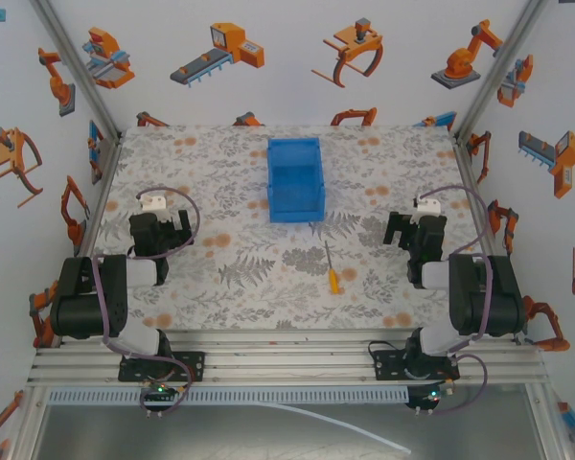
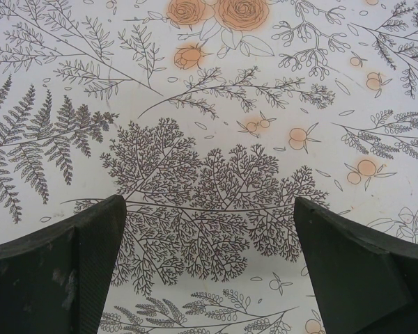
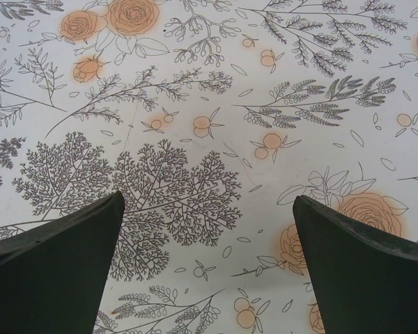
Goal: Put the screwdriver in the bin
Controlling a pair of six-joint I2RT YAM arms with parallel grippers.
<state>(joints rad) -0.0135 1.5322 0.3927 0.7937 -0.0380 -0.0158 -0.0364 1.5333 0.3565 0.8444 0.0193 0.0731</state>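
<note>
Nearest the camera, the two black arm bases sit bolted at the near edge of the floral-patterned table, and each arm reaches a short way out over it. The left end effector and the right end effector both stand with their dark fingers spread wide apart, holding nothing, with bare printed cloth between them. The small screwdriver with the orange-yellow handle and slim dark shaft lies flat on the table between the arms, closer to the right one. Its handle faces the near edge and its tip points far, toward the bright blue rectangular plastic bin, which sits just beyond it and slightly left. The step in hand appears to be the reach and pick-up, not yet begun. The right arm is the better choice, since it is closer. It should swing left until the handle sits between the fingers, turn the wrist so they close across the handle rather than the thin shaft, and come down almost to the cloth, because the tool lies very low. After lifting, it should clear the bin's near wall before letting go over the middle.
</note>
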